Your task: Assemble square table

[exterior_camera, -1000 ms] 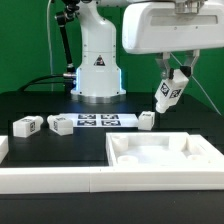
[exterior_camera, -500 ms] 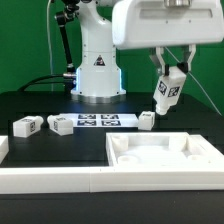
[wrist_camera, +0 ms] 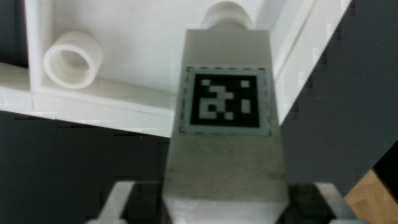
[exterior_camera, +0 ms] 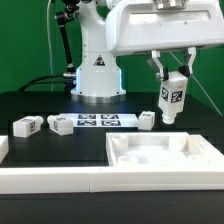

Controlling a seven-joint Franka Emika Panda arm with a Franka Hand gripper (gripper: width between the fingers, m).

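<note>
My gripper (exterior_camera: 172, 84) is clamped on one leg (exterior_camera: 172, 103), held in the air near the far edge of the square tabletop (exterior_camera: 160, 160) and clear of it. Only the exterior view shows three loose legs (exterior_camera: 27, 125) beside the marker board (exterior_camera: 100, 121). The wrist view shows the leg's tag (wrist_camera: 224, 97) and a round socket (wrist_camera: 73, 62) in the tabletop beyond it. One second ago the leg hung tilted. It is now less tilted and has shifted toward the exterior view's right.

Leg (exterior_camera: 172, 100) above far edge of slab (exterior_camera: 150, 152) (marker board (exterior_camera: 100, 121) behind it)
</note>
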